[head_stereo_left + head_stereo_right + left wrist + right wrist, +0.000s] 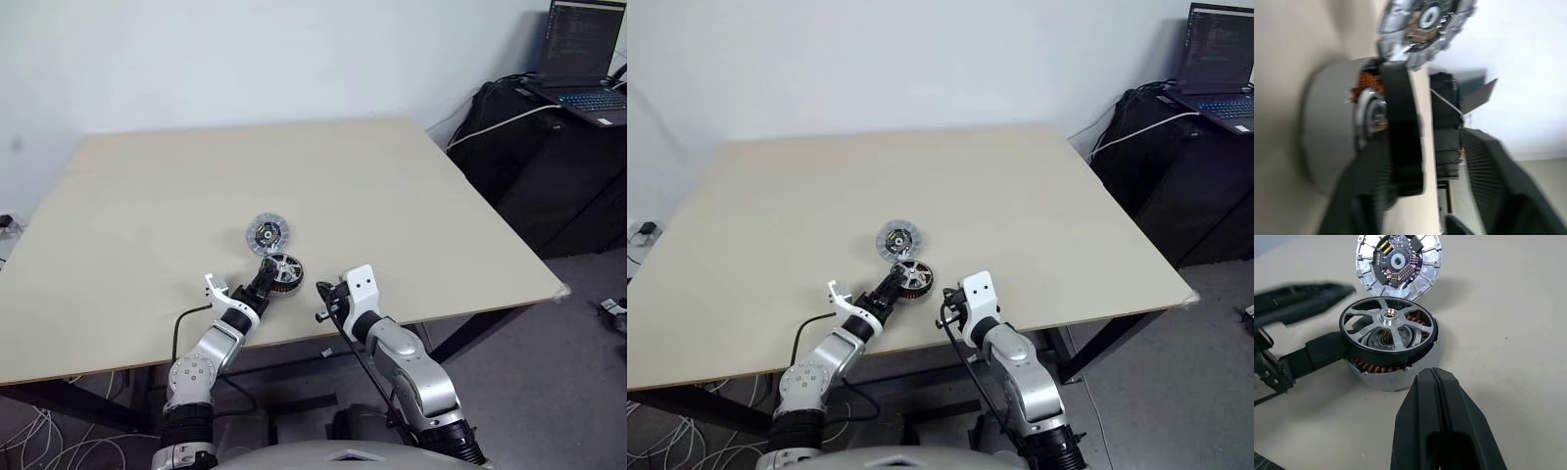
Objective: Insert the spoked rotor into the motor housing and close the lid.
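Note:
The spoked rotor sits on top of the motor housing, whose copper windings show under its black rim. Both stand near the table's front edge. Just behind them the lid stands tilted with its ribbed underside facing up and to the front. My left gripper is open beside the rotor. One of its fingers rests against the rim's side, and the other finger stands apart and blurred. My right gripper is shut and empty, a little in front of the housing.
The parts lie on a pale wooden table whose front edge runs just under both grippers. At the far right, off the table, an open laptop sits on black cases with cables.

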